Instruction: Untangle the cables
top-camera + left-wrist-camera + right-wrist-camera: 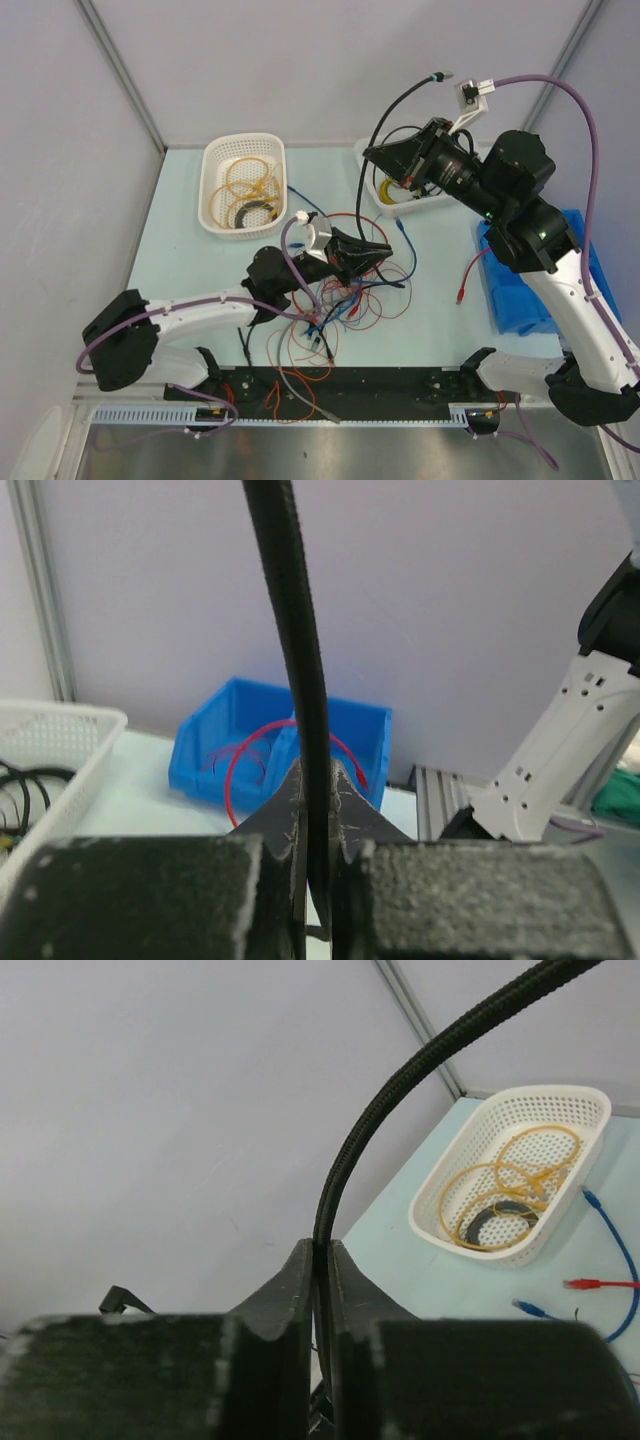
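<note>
- Pinching a black cable [290, 600] between its fingers, the left gripper [318, 780] is closed tight on it. In the left wrist view the cable rises straight from the jaws to the top edge of the frame.
- In the top view the left gripper [383, 252] sits at the centre of the frame. It is high above the tangle of cables [335, 305], thin red, blue and black wires looped over one another on the table [190, 270].
- The right gripper [320, 1252] is likewise clamped on the black cable [400, 1080], which arcs from its jaws to the upper right corner of the right wrist view.
- From above, the right gripper [372, 152] is at upper centre, raised off the table. The black cable [362, 190] drops from it toward the left gripper, and its other part curves up to a plug end near the top of the frame.
- At the upper left of the top view, a white basket [208, 185] holds yellow-orange loops [245, 180] and a black coil [255, 213].
- A second white basket [430, 200] lies behind the right gripper and is mostly hidden by it. A yellow cable [390, 190] shows inside.
- On the right side, a blue bin [520, 300] is partly covered by the right arm. A red cable [470, 275] comes out over its left edge onto the table.
- In the tangle, which wire passes over which is too fine to make out, and its lower loops run over the dark rail at the bottom of the frame.
</note>
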